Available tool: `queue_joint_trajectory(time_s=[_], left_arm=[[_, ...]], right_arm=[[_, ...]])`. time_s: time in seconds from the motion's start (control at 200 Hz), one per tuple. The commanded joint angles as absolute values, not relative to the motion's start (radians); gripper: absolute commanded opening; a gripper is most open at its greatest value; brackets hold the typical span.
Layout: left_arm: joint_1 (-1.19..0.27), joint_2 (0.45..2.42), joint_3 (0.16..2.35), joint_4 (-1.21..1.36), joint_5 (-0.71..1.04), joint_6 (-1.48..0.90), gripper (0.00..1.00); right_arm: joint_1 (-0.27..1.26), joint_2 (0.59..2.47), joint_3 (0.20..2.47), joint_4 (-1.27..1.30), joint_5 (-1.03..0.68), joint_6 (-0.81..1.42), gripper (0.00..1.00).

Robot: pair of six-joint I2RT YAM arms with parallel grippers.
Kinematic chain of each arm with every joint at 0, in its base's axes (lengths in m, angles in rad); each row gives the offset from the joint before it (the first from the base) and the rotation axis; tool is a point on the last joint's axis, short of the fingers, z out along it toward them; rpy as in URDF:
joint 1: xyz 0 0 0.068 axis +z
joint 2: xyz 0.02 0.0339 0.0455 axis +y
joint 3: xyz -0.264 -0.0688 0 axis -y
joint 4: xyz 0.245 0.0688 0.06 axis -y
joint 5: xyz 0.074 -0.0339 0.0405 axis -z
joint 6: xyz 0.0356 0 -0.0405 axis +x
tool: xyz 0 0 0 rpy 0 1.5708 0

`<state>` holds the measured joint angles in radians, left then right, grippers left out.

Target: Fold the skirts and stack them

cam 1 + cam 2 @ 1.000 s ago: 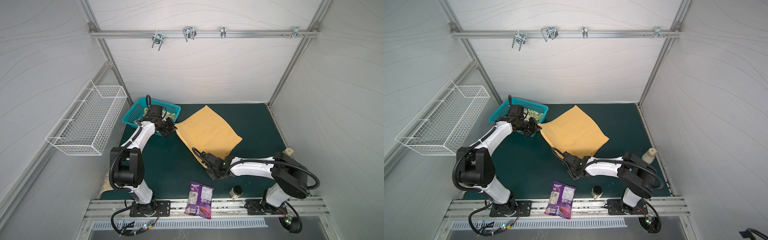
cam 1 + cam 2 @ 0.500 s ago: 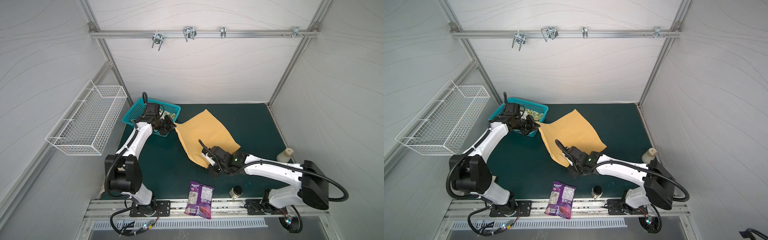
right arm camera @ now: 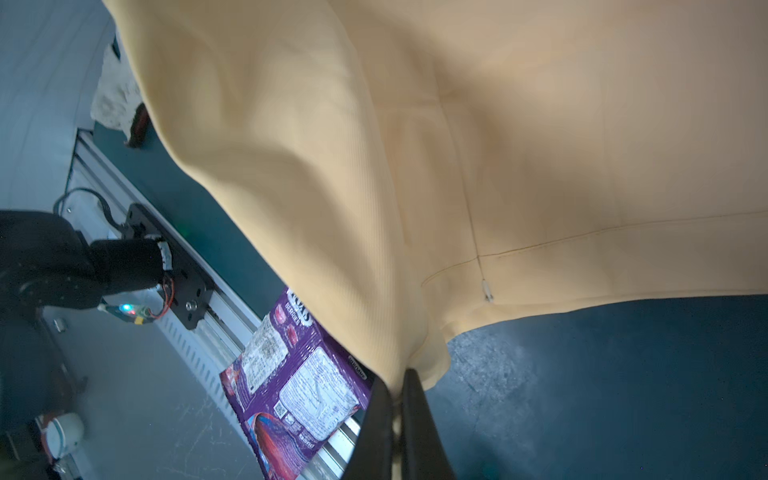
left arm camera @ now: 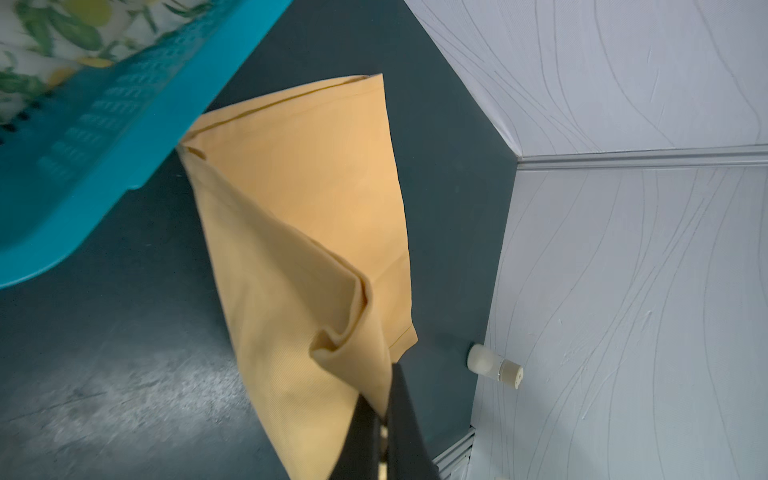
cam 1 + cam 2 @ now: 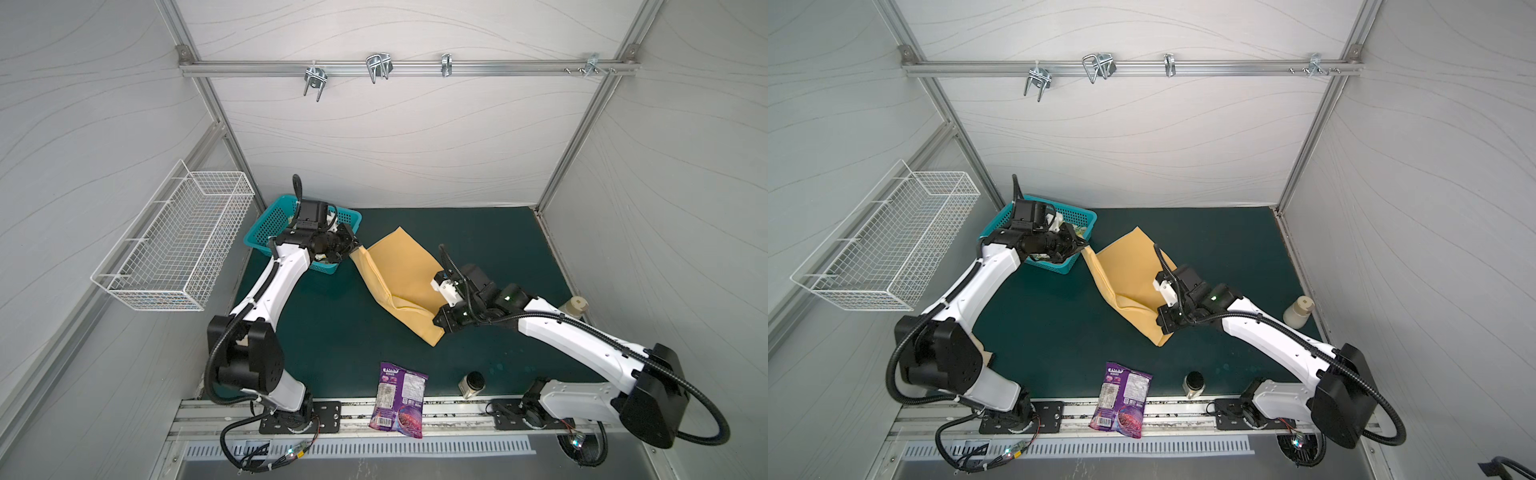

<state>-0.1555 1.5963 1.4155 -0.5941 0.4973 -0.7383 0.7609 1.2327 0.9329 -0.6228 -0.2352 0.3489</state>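
Note:
The mustard-yellow skirt (image 5: pixel 405 266) (image 5: pixel 1127 270) lies partly on the green mat, its left edge lifted into a fold. My left gripper (image 5: pixel 352 248) (image 5: pixel 1084 248) (image 4: pixel 384 399) is shut on the skirt's corner beside the teal basket (image 5: pixel 266 226) (image 4: pixel 83 166). Nearer the front, my right gripper (image 5: pixel 439 329) (image 5: pixel 1163 328) (image 3: pixel 397 382) is shut on another corner, and the skirt (image 3: pixel 415 145) hangs from it above the mat. The lemon-print skirt (image 4: pixel 50 33) lies in the basket, mostly hidden under the left arm in both top views.
A purple snack bag (image 5: pixel 399 399) (image 3: pixel 291 374) lies at the mat's front edge, a small dark-lidded jar (image 5: pixel 471 384) beside it. A cream bottle (image 5: pixel 575 305) (image 4: pixel 494 368) stands by the right wall. A white wire basket (image 5: pixel 178 237) hangs on the left wall.
Both grippers have raised the yellow skirt's left edge off the mat. The right gripper has moved right and back with its corner, and the cloth now bends into a fold.

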Motion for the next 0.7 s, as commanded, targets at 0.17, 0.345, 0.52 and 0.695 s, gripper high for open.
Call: queue_joint_trajectory(time_s=[0.17, 0.345, 0.52, 0.695], left_arm=[[-0.191, 1.826, 1.605, -0.427, 0.465, -0.885, 0.0], [-0.196, 1.98, 1.776, -0.446, 0.429, -0.918, 0.0], [-0.211, 2.15, 1.99, -0.509, 0.44, -0.909, 0.0], [-0.233, 2.276, 2.099, -0.515, 0.464, -0.92, 0.0]], right_arm=[[0.581, 1.307, 0.914, -0.631, -0.375, 0.343, 0.02], [0.517, 1.37, 0.916, -0.612, -0.434, 0.337, 0.02], [0.442, 1.441, 0.933, -0.597, -0.451, 0.326, 0.03], [0.402, 1.519, 0.963, -0.591, -0.447, 0.32, 0.03]])
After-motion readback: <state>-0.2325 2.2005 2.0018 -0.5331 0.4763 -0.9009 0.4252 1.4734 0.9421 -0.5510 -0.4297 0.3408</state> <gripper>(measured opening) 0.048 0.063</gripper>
